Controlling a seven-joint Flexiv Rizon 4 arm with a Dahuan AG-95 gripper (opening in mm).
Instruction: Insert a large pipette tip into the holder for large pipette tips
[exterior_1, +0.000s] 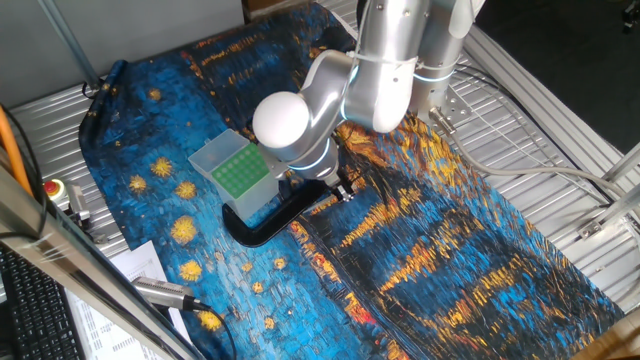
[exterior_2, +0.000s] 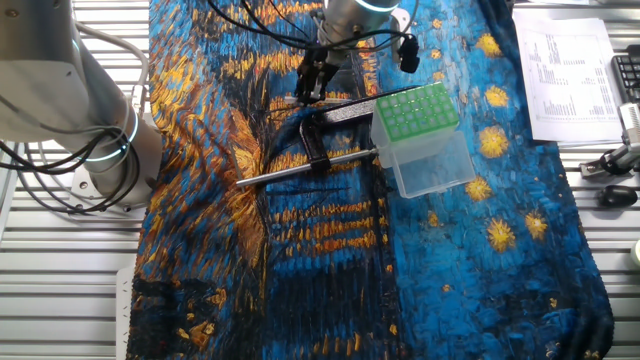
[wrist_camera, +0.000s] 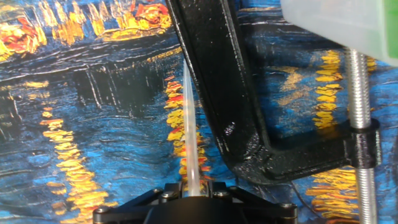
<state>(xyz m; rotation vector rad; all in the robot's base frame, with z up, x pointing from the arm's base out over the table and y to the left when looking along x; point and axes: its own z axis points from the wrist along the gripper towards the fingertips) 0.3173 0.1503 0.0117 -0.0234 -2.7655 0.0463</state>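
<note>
The large pipette tip (wrist_camera: 191, 134) is a slender translucent piece that runs straight out from between my jaws in the hand view. My gripper (wrist_camera: 193, 186) is shut on its thick end. In the other fixed view my gripper (exterior_2: 312, 85) hangs just left of the holder (exterior_2: 415, 110), over the black clamp. The holder is a translucent box with a green grid top; it also shows in both fixed views (exterior_1: 240, 170) and as a corner in the hand view (wrist_camera: 339, 22). The tip points along the cloth beside the clamp's arm, not at the holder.
A black C-shaped clamp (exterior_2: 315, 140) with a long metal rod (exterior_2: 300, 170) lies against the holder, and it shows right beside the tip in the hand view (wrist_camera: 230, 106). A blue and yellow painted cloth (exterior_2: 330, 260) covers the table. Papers (exterior_2: 565, 70) lie at the edge.
</note>
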